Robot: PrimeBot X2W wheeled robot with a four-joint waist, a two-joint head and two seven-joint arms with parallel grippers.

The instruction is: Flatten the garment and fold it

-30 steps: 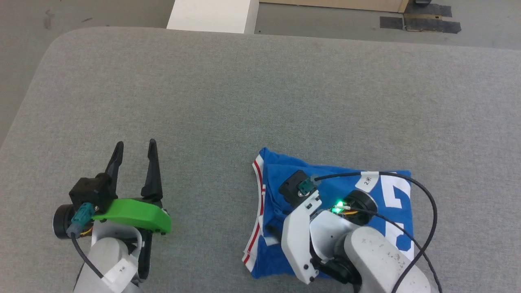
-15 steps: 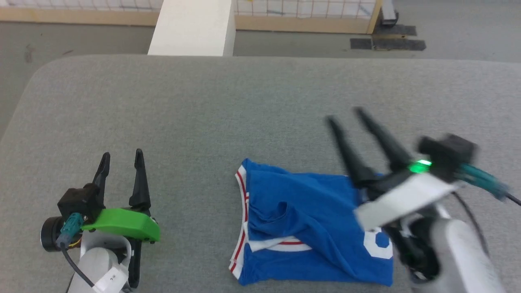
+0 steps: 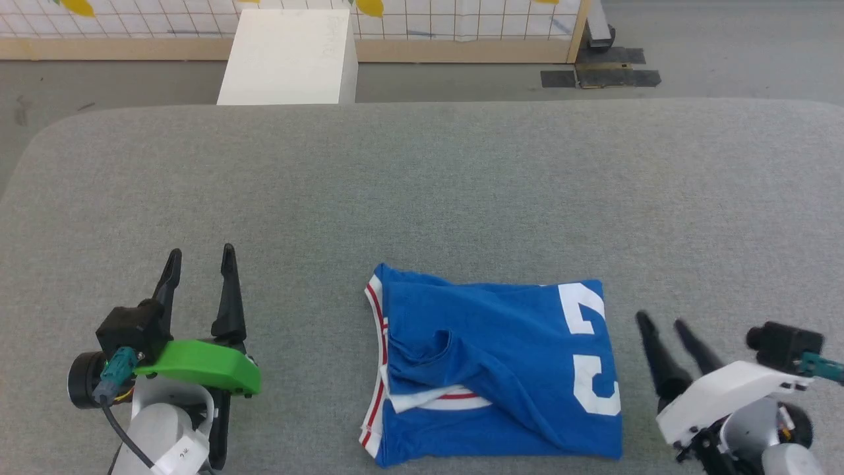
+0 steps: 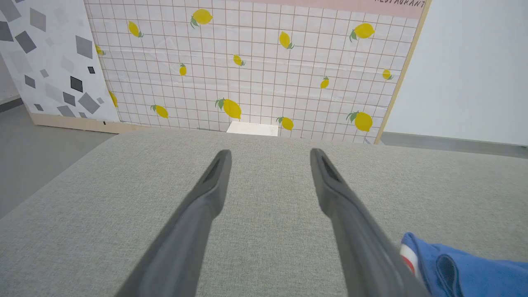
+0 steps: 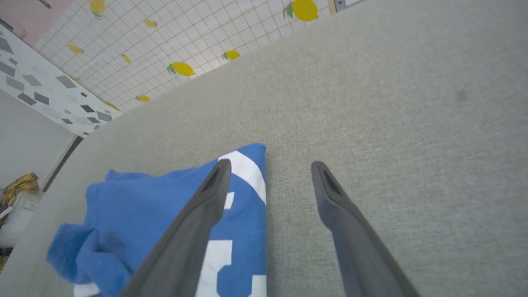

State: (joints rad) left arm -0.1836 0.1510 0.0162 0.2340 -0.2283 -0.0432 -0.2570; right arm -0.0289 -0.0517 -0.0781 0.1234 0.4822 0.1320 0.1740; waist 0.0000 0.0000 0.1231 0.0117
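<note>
Blue T-shirt (image 3: pixel 494 369) sits folded into a rough rectangle on the grey padded table (image 3: pixel 422 185), towards the near edge. It's got white numerals down its right side and a rumpled flap on the left by the red-white trim. The right gripper (image 3: pixel 660 321) is just off the T-shirt's right edge, fingers parted, nothing in them. The left gripper (image 3: pixel 201 252) is well off to the left of it, fingers also spread and empty.
</note>
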